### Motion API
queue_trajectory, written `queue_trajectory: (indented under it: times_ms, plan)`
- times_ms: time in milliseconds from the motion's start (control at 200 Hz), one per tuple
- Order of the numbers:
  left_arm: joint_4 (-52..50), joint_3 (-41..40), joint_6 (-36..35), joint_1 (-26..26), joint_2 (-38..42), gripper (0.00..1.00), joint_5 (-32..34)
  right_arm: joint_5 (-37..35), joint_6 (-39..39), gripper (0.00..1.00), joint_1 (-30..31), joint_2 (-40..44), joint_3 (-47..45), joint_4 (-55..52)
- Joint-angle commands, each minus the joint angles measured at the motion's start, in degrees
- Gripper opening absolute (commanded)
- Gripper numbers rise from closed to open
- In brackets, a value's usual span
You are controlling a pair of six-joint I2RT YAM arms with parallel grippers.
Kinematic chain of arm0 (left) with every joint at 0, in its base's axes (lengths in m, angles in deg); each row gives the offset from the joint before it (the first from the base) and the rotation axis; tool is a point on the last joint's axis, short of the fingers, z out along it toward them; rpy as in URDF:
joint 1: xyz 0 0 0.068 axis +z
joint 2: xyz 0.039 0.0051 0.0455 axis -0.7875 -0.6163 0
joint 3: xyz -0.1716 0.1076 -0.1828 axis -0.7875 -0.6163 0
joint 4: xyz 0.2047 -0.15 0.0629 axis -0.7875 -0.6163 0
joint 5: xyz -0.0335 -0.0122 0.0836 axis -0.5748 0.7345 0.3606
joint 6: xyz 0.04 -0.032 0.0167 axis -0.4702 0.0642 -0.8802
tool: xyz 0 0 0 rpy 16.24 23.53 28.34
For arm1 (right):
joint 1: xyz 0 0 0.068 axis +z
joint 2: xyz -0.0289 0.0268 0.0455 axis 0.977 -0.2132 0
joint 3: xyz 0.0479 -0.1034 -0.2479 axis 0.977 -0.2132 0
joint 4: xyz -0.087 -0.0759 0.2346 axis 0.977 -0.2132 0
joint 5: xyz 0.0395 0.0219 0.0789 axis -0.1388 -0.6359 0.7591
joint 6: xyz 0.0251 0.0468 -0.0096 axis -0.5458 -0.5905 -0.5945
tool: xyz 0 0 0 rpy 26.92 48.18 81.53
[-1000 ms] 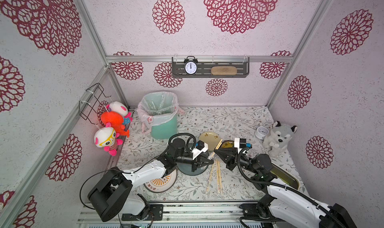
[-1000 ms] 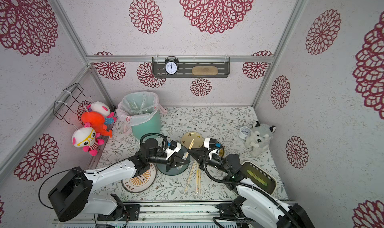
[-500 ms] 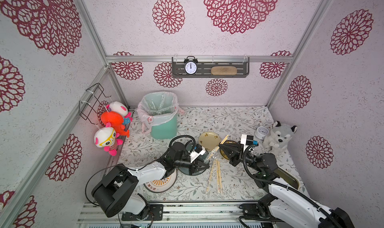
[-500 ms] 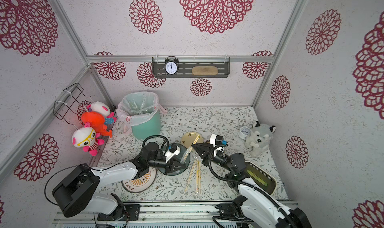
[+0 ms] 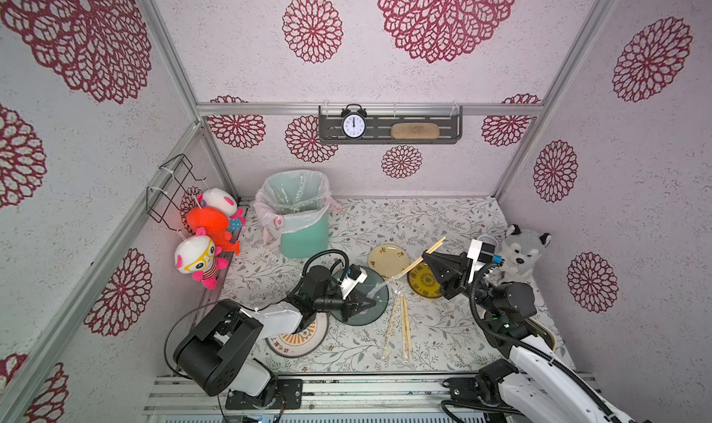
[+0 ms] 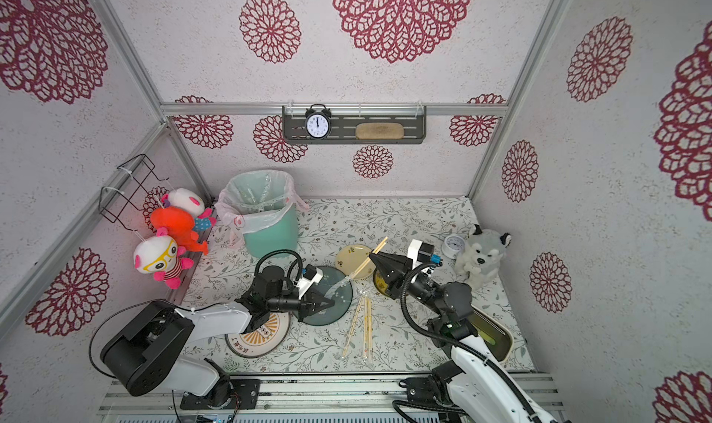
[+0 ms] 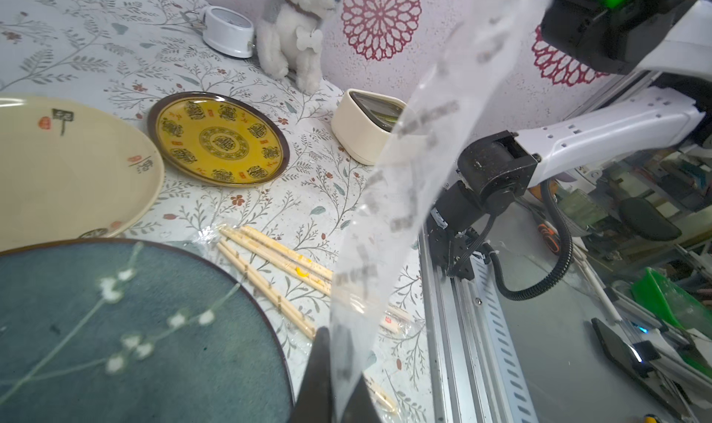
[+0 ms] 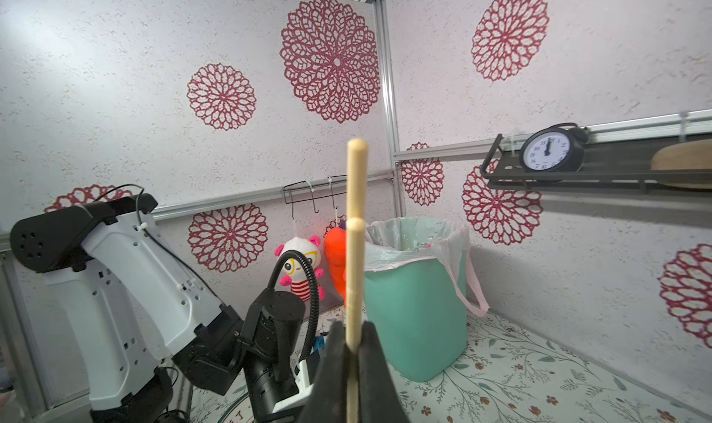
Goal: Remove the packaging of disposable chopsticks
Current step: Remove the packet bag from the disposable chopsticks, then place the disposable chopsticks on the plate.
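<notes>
Above the table (image 5: 443, 324), mid-strip, with left gripper (image 5: 373, 303) pinching sleeve (image 7: 404, 193) and right gripper (image 5: 424, 253) clamping chopsticks (image 8: 354, 270). Next, probably: pull apart until freed.

**Item 1:** bare chopstick pair (image 8: 355, 247). Two pale tan sticks side by side, slanted upward, clamped near their middle by the right gripper (image 8: 352, 336).

**Item 2:** clear sleeve (image 7: 404, 170). Thin crinkly plastic with grey print, pinched at one end by the left gripper (image 7: 336, 344). It rose toward the sticks' lower tips; whether it covered them could not be told.

**Item 3:** wrapped chopsticks (image 5: 398, 324). Two pairs in clear sleeves, flat and side by side on the table (image 5: 443, 324).
</notes>
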Motion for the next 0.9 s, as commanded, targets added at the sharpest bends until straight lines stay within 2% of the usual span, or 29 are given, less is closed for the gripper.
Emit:
queue_trajectory:
  times_ms: [0, 65, 175, 330, 420, 550, 675, 741, 821, 896]
  plan:
    - [11.38, -3.2, 6.42, 3.22, 1.45, 0.0, 2.26, -3.98, 2.73, 0.0, -1.72, 3.34, 4.38, -7.44]
    - [13.11, -4.23, 8.26, 4.99, 2.94, 0.0, 3.81, -5.46, 3.25, 0.0, -2.05, 4.15, 5.43, -10.96]
    - [9.69, -3.91, 9.36, 6.36, 6.4, 0.0, 9.09, -10.33, 4.86, 0.0, -2.11, 4.1, 8.58, -21.46]
    - [4.35, -1.04, 10.9, 6.34, 12.22, 0.0, 13.41, -23.78, 6.3, 0.0, -2.11, -1.44, 17.15, -44.02]
    - [-2.39, 2.07, 10.2, 6.34, 16.21, 0.0, 16.87, -31.12, 6.07, 0.0, -2.08, -6.32, 22.19, -54.83]
    - [-7.5, 4.85, 8.66, 6.35, 21.92, 0.0, 21.85, -37.45, 8.37, 0.0, -1.51, -11.02, 25.85, -60.47]
    - [-11.87, 6.42, 7.84, 6.4, 26.18, 0.0, 23.35, -45.52, 10.55, 0.0, -0.97, -18.17, 33.12, -69.48]
    - [-11.35, 5.94, 7.65, 6.26, 27.7, 0.0, 22.35, -47.04, 12.12, 0.0, 0.93, -17.94, 32.78, -67.7]
    - [-10.65, 4.95, 7.79, 6.33, 28.97, 0.0, 21.27, -46.79, 13.71, 0.0, 2.27, -14.01, 26.34, -58.48]
    - [-10.41, 4.36, 7.73, 6.26, 29.11, 0.0, 21.04, -49.35, 14.85, 0.0, 2.2, -12.94, 21.53, -53.12]
